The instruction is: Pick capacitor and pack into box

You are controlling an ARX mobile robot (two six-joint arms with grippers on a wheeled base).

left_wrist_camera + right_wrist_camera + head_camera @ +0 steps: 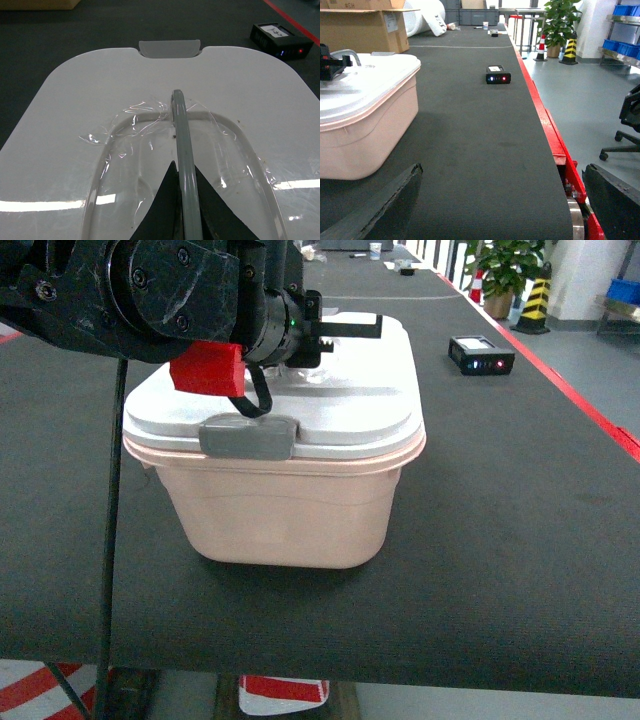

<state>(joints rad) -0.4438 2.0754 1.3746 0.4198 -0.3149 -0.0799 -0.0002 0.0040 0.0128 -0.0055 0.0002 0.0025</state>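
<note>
L gripper (186, 210) clamped on lid handle, R gripper (500, 200) spread wide

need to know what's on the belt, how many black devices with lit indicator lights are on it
1. The black device sits on the dark belt, beyond and to the right of the box, near the red edge. Others may be hidden behind the left arm.

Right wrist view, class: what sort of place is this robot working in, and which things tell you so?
Probably a warehouse or factory floor: a long dark conveyor belt with a red edge, a cardboard carton and stacked blue bins, and a striped safety cone.
</note>
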